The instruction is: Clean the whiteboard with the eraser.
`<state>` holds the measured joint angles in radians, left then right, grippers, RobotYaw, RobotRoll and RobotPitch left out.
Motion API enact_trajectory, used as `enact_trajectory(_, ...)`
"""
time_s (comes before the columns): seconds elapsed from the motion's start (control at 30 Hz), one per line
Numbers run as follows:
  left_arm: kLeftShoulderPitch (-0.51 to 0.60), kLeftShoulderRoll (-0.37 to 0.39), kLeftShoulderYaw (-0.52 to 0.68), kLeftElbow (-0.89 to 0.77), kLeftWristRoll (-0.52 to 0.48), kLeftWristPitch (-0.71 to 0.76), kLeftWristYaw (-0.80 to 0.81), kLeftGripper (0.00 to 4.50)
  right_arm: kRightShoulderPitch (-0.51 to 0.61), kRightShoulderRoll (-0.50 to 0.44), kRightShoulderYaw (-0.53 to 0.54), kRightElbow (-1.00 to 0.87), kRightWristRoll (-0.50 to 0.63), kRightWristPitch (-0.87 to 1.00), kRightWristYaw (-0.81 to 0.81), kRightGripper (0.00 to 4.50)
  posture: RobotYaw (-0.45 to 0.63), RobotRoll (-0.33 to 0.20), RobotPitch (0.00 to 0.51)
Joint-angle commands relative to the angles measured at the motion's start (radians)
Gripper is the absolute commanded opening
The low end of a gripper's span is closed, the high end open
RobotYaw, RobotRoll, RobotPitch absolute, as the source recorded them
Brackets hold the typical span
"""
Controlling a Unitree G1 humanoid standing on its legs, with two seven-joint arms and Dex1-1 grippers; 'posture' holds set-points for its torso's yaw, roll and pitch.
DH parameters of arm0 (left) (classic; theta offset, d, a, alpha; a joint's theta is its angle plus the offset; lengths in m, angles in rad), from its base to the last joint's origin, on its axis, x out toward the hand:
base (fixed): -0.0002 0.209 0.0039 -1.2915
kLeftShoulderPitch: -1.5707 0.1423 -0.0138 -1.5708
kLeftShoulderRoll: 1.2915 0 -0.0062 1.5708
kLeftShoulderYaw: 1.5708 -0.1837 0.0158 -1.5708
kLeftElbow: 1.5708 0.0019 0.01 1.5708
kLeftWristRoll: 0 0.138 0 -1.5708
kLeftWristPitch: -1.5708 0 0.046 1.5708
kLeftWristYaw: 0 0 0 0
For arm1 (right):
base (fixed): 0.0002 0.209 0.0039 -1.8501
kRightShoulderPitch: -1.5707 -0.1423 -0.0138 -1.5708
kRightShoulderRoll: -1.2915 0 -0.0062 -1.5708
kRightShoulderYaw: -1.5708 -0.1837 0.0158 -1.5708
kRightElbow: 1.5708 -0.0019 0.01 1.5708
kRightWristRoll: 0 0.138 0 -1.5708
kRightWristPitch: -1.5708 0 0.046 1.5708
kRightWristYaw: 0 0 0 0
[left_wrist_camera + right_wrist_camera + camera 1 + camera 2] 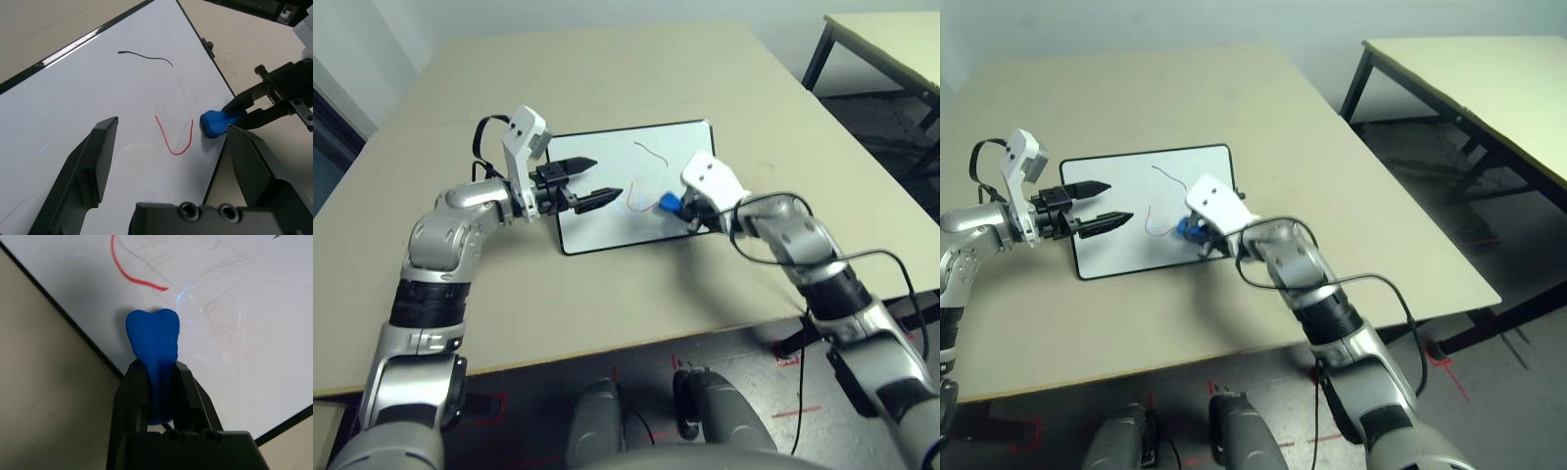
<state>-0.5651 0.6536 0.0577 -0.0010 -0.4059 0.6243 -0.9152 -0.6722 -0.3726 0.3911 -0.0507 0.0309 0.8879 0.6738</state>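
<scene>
Nearest the camera, two silver forearms reaching out over a beige table [636, 294]. At 9 o'clock, left gripper [590, 181] hovering over the left half of the whiteboard [597, 223], fingers spread wide, holding nothing, tips pointing toward 3 o'clock. In the left wrist view, both black fingers [88, 166] wide apart with white surface and a red curved stroke between them. Board lying flat at table centre, long sides running 9 to 3, black frame all round, a small knob [209, 45] on its right short side. Thin dark squiggle [144, 56] toward the far edge; red curved stroke [171, 142] and faint smears lower down, toward the near right corner. Just right of the red stroke, eraser [671, 204], blue, squeezed narrow between the closed-in fingers of the right gripper [157, 382], its free end pressed against the white surface close to the near frame edge. Right forearm coming in from 4 o'clock across the near right corner. Open tabletop on every side: broad toward 12, a narrower strip toward 6, wide beyond the right short side. Second table [1489, 78] well apart at 2 o'clock.
</scene>
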Motion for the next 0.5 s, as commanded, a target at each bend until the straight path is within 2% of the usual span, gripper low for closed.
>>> enact_trajectory(0.03,0.012,0.009,0.008,-0.018,-0.013,0.010,0.002,4.50,-0.059,0.012,0.001,0.116,-0.034,-0.032,-0.033,0.60,-0.04,0.000,0.148)
enact_trajectory(0.13,0.025,0.013,0.015,-0.031,-0.016,0.015,0.006,4.50,-0.179,0.038,-0.044,0.262,-0.045,-0.115,-0.067,0.60,-0.02,0.000,0.151)
enact_trajectory(0.2,0.030,0.014,0.018,-0.037,-0.019,0.018,0.008,4.50,-0.203,0.043,-0.043,0.301,-0.047,-0.140,-0.066,0.60,-0.02,0.000,0.153)
enact_trajectory(0.3,0.035,0.019,0.020,-0.046,-0.026,0.024,0.013,4.50,-0.157,0.037,-0.003,0.247,-0.050,-0.115,-0.031,0.60,-0.02,0.000,0.154)
enact_trajectory(0.5,0.034,0.033,0.024,-0.049,-0.032,0.035,0.015,4.50,-0.027,0.006,0.076,0.024,-0.043,-0.001,0.022,0.60,-0.02,0.000,0.157)
